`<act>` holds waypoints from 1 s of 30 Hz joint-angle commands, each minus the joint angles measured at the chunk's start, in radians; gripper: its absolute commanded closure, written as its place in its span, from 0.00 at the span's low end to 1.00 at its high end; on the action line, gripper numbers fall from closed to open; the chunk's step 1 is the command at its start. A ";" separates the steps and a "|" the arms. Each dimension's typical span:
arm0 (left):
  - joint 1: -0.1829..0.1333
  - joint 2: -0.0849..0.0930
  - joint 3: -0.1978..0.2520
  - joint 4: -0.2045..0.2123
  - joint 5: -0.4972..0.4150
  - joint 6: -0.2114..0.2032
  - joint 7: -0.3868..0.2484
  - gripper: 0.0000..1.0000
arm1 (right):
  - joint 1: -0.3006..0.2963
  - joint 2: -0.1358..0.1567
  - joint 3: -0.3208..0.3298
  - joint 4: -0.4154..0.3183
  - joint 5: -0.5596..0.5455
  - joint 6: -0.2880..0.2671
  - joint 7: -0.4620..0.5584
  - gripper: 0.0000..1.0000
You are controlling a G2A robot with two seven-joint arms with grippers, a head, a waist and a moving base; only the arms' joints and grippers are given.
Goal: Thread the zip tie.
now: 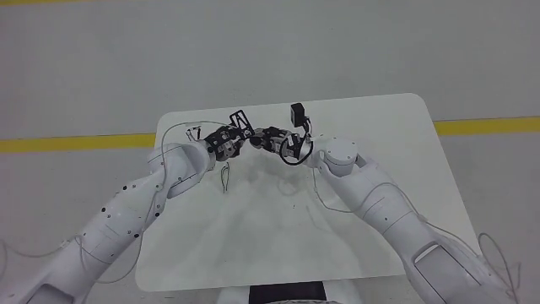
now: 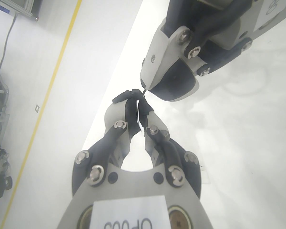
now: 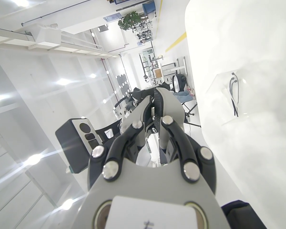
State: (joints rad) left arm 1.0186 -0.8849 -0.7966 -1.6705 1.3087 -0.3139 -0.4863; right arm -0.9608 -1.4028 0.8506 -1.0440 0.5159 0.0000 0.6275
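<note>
Black zip tie (image 2: 139,114) held above the back part of the white desk (image 1: 380,219), clamped between the closed fingers of the left gripper (image 2: 136,100); a short end pokes out past the tips. Right gripper (image 2: 146,87) meets it tip to tip, fingers together and seemingly nipping that free end. The contact point is too small to say which part is head and which is tail. Judgement: step in hand is passing the tie from left gripper to right. To do it well, hold the right grip firm, open the left, then draw the hands apart slowly along the tie's own axis without twisting — a thin strap likely buckles readily. Spare ties (image 3: 234,94) lie in a clear sleeve on the desk, well apart.
</note>
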 commanded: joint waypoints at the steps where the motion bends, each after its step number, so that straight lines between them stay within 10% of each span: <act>1: 0.000 0.000 0.000 0.000 0.000 0.000 0.000 0.00 | -0.003 0.001 0.006 0.000 -0.007 -0.004 -0.001 1.00; 19: 0.000 0.000 0.000 0.000 0.000 0.000 0.000 0.00 | -0.049 0.024 0.076 -0.041 -0.042 -0.055 0.025 1.00; 30: 0.001 0.044 -0.103 0.103 -0.426 -0.026 0.016 0.00 | -0.128 0.062 0.176 -0.106 -0.111 -0.150 0.081 1.00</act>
State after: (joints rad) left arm 1.0237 -0.8499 -0.8956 -1.5751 0.9513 -0.3400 -0.4726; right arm -1.0838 -1.3434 1.0197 -1.1448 0.4115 -0.1431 0.6989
